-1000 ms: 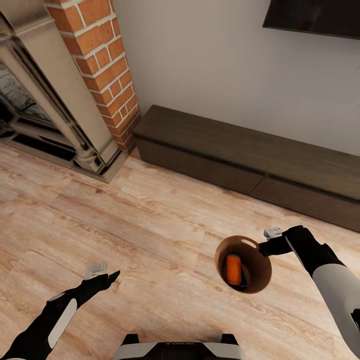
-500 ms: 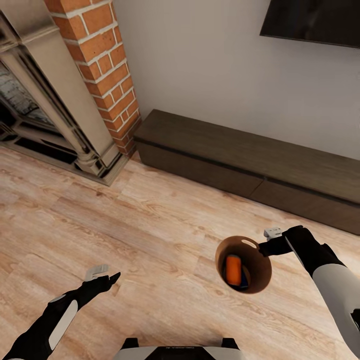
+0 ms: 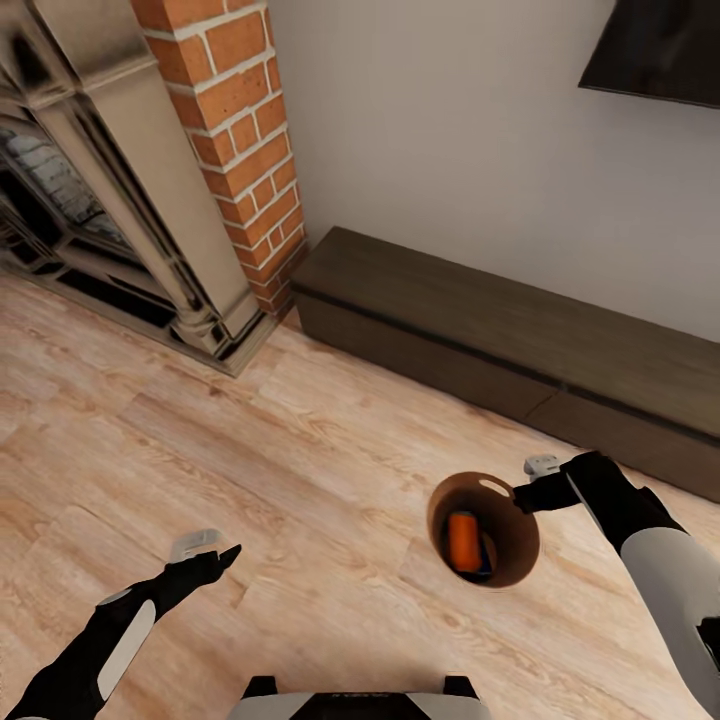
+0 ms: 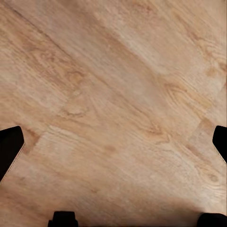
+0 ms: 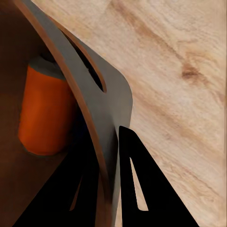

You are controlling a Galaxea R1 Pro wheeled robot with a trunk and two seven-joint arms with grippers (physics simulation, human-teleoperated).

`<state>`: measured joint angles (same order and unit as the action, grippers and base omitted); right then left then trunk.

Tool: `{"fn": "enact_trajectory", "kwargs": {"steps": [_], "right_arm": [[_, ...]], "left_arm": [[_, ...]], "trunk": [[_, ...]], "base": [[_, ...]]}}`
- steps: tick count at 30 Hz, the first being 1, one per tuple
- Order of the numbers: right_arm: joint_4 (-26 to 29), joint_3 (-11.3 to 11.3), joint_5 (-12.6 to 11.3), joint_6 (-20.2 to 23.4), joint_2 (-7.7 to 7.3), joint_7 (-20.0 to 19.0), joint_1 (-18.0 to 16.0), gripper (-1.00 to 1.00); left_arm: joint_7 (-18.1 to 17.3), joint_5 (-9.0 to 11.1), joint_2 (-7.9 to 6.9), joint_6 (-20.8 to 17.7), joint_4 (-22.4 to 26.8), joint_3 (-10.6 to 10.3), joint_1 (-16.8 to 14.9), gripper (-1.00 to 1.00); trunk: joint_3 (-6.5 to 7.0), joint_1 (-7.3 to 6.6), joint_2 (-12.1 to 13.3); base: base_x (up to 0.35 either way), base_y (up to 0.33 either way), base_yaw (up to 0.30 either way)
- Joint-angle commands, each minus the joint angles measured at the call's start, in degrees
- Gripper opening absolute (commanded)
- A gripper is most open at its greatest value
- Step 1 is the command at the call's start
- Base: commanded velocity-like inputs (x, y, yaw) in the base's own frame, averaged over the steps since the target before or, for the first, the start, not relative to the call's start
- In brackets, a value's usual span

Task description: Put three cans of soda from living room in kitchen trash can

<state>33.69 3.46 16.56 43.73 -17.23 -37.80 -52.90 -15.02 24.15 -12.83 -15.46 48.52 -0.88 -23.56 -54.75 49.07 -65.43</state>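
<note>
Clearly the right gripper (image 3: 522, 494) has its jaws pinched over the rim of the tash can (image 3: 520, 560), one finger inside the wall and one outside, just by the slot handle (image 5: 92, 71) cut near the edge. Inside the brown hollow lies an orange can of soda (image 3: 464, 541) with a blue can (image 3: 486, 555) tucked beside it; whether a third sits underneath I cannot tell. The bin hangs over the plank floor (image 3: 300, 480) of the living room, near a low dark cabinet (image 3: 500, 330) and the brick fireplace (image 3: 230, 130), with a black TV (image 3: 660, 50) on the wall above. Held by one thin wall, the bin looks stiff but light, and the loose cans could roll and tip it about the pinch, so a grip close to the slot and a level carry seem wise. The left gripper (image 3: 205, 552) hovers over bare floor, its jaws spread wide with nothing between them.
</note>
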Motion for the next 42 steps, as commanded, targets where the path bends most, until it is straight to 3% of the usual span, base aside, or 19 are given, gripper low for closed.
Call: {"fn": "enact_trajectory", "kwargs": {"steps": [1, 42], "right_arm": [[-0.02, -0.03, -0.74, 0.4, 0.04, -0.34, -0.01, -1.0], [-0.11, 0.02, -0.68, 0.4, 1.26, -0.12, 0.06, -1.0]], "left_arm": [[0.0, 0.01, 0.0, 0.01, 0.0, 0.0, 0.0, 1.0], [0.01, 0.0, 0.09, 0.16, -0.26, -1.67, 0.0, 1.0]], "trunk": [[0.0, 0.0, 0.0], [0.0, 0.0, 0.0]], "base": [[0.322, 0.0, 0.24], [0.187, 0.224, 0.245]]}}
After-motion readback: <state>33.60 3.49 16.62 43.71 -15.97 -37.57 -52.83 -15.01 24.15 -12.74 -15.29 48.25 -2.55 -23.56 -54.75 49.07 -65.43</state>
